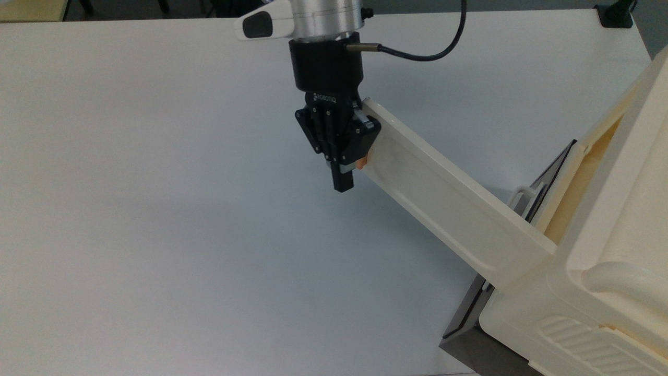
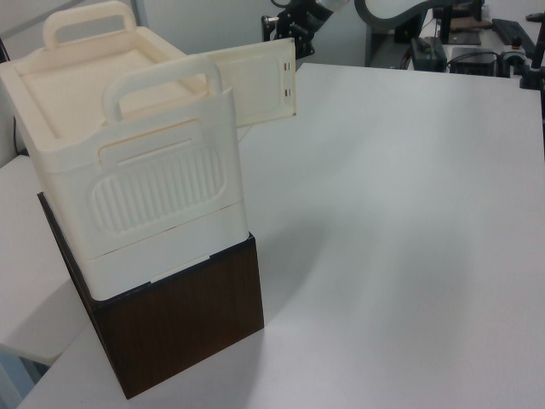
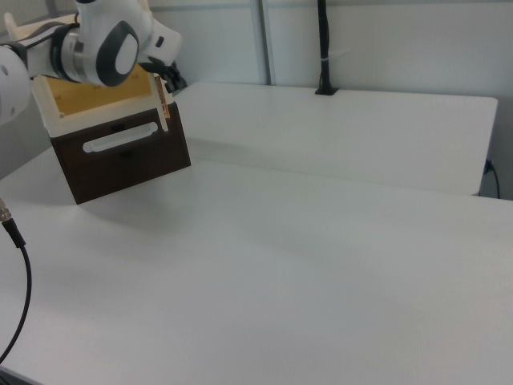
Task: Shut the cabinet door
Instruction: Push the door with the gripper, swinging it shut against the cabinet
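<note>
The cabinet door (image 1: pixel 449 201), a cream-white panel, stands swung wide open from the cream cabinet (image 1: pixel 605 245). Its free edge points to the top view's upper left. My gripper (image 1: pixel 343 181) hangs shut right at that free edge, on the door's outer face. It covers the copper handle (image 1: pixel 361 163), of which only the lower tip peeks out. Nothing shows between the fingers, and I cannot tell whether they touch the door. In the left view the gripper (image 2: pixel 289 32) sits just behind the door (image 2: pixel 255 81). The right view has the door (image 3: pixel 166 108) edge-on under the white arm (image 3: pixel 104 40).
The cabinet rests on a dark brown base (image 2: pixel 179 324). A dark grey panel with a white loop handle (image 1: pixel 524 194) sits below the door. The white table (image 1: pixel 156 235) stretches wide toward the top view's left. A black post (image 3: pixel 323 48) stands at the table's far edge.
</note>
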You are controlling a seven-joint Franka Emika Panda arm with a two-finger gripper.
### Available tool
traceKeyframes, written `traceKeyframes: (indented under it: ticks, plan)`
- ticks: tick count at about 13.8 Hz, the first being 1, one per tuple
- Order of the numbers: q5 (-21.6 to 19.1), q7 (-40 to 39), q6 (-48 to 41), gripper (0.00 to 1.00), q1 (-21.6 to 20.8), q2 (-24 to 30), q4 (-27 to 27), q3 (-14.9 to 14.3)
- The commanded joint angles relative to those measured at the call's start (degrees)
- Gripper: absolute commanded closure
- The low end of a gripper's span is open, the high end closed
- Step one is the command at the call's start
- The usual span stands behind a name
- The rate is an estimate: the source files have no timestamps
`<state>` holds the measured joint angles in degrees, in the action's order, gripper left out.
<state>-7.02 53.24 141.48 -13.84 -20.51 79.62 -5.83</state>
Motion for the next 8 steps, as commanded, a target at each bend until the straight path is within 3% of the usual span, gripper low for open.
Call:
traceKeyframes:
  ticks: [1, 5, 8]
  plan:
    - [-3.3, 1.0, -2.8, 0.99, -4.6, 0.8, -0.3, -1.2]
    - [-7.2, 1.0, -5.5, 0.99, -7.7, 1.0, -0.5, -0.6]
    - [-8.0, 1.8, -6.1, 0.99, -10.2, 1.0, -0.6, 1.9]
